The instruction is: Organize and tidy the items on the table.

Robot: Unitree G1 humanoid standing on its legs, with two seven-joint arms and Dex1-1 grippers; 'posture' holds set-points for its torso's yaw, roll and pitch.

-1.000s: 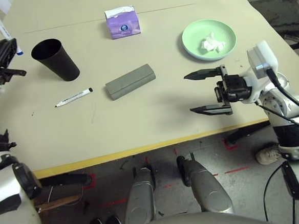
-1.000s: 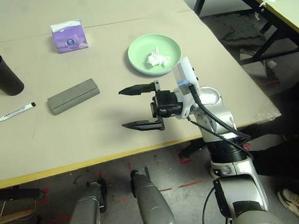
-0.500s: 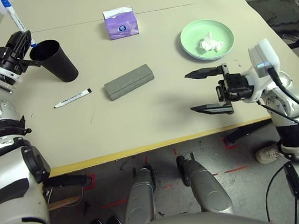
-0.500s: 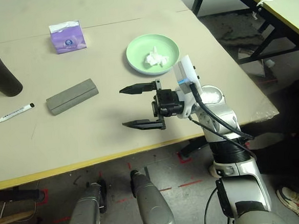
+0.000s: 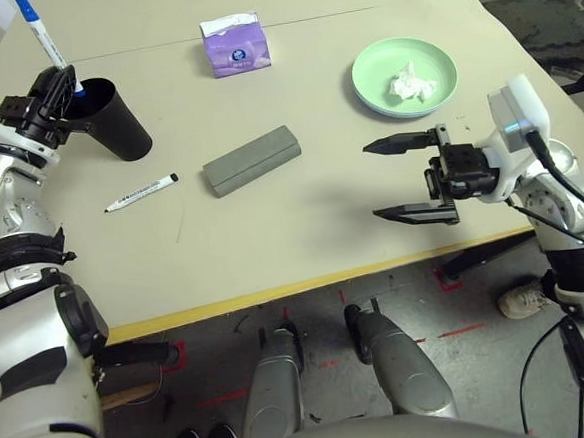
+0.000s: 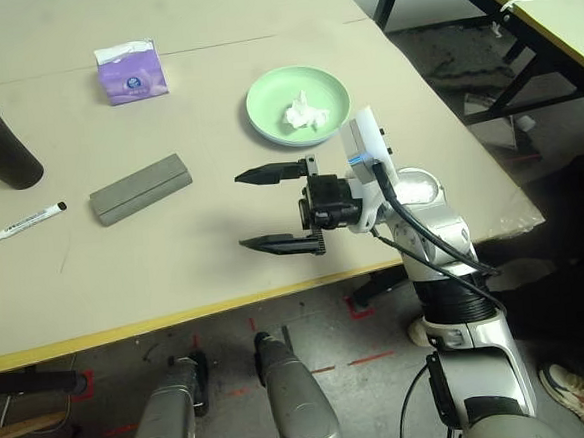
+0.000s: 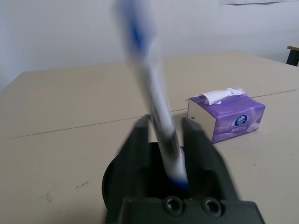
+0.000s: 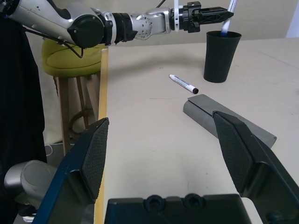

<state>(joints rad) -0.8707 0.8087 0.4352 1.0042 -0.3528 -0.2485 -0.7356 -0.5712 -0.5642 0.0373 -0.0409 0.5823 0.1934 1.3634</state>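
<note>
My left gripper [image 5: 60, 95] hovers over the rim of the black cup [image 5: 115, 121] at the table's far left. The white marker with the blue cap [image 5: 44, 41] stands upright between its fingers [image 7: 140, 140], blue end down in the cup's mouth. The fingers stand slightly apart from it. The black-capped marker [image 5: 143, 192] lies in front of the cup, with the grey glasses case [image 5: 252, 160] to its right. My right gripper [image 5: 404, 178] is open above the table [image 5: 293, 239] near the front right, holding nothing.
The purple tissue box [image 5: 234, 43] stands at the back middle. A crumpled white tissue [image 5: 411, 83] lies in the green plate [image 5: 372, 73] at the back right. The yellow front edge [image 5: 277, 295] runs close below my right gripper.
My left gripper has carried the blue-capped marker right, to the cup's rim, and its end now dips into the cup. Its fingers have loosened. My right arm has held still.
</note>
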